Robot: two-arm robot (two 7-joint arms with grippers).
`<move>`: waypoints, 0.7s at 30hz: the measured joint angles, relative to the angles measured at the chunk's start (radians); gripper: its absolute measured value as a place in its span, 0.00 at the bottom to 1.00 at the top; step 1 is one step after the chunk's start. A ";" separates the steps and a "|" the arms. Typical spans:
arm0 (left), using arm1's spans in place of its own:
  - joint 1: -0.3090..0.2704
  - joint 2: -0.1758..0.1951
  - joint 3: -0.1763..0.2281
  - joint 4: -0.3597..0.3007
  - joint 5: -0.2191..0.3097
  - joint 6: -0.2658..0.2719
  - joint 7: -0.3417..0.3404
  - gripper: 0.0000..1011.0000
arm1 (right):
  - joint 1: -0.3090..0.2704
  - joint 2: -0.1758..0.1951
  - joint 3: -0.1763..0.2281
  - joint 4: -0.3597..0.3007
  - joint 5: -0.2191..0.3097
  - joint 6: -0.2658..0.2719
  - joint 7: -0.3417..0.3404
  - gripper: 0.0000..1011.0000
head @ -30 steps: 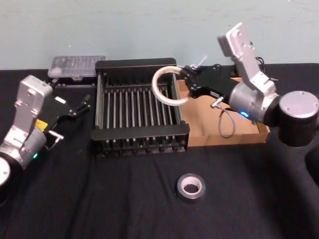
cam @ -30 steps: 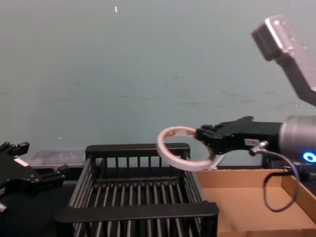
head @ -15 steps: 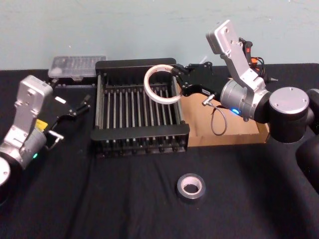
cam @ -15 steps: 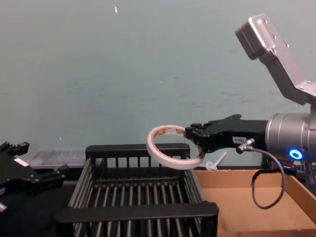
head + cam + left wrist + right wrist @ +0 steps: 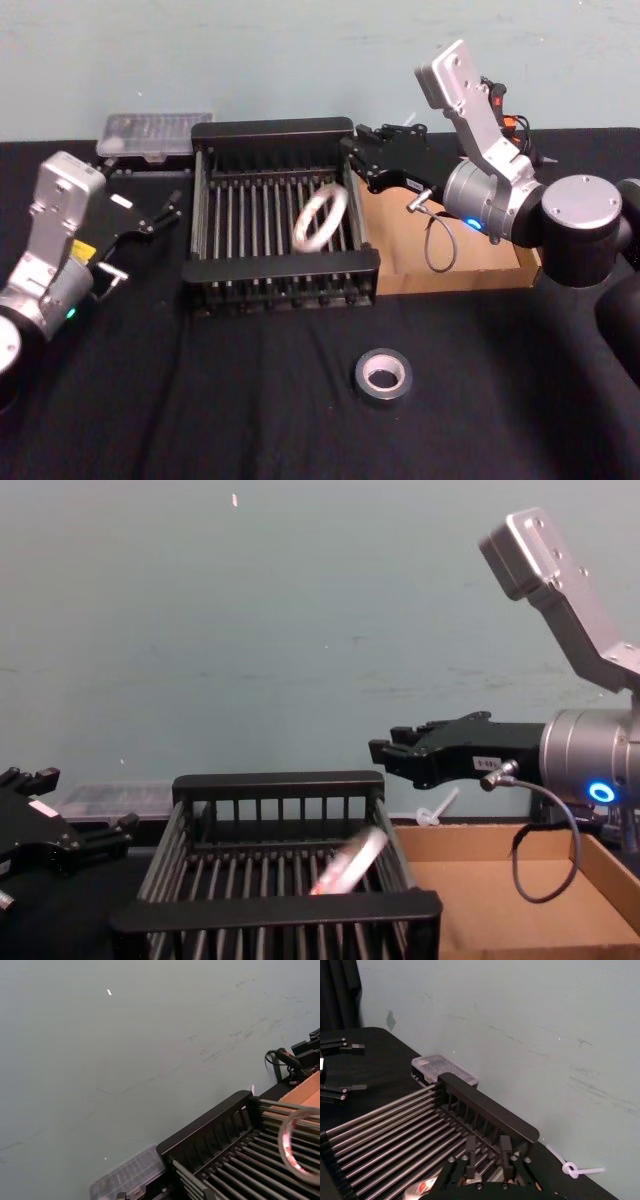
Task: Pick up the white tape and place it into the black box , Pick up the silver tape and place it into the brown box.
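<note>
Silver tape (image 5: pixel 383 375): lies at your right gripper's (image 5: pixel 352 150) six o'clock, nearer it than the left gripper (image 5: pixel 160 214); both stand apart, empty.

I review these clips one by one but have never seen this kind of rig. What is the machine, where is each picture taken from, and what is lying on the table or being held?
This is a two-armed robot. One picture looks down from its head, one looks across the table from its chest, and one comes from each wrist.

On the black cloth stand the black box, a slatted crate, and beside it, on the robot's right, the brown box, a shallow cardboard tray. The right gripper hangs open over the crate's far right corner and holds nothing. Below it the white tape is tilted inside the crate, blurred in the chest view. The silver tape lies on the cloth nearer the robot. The left gripper is open and parked left of the crate. A clear lidded container sits behind the crate's left corner.
</note>
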 joint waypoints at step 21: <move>0.000 0.000 0.000 0.000 0.000 0.000 0.000 0.99 | -0.001 0.001 0.000 -0.002 0.001 0.001 0.000 0.90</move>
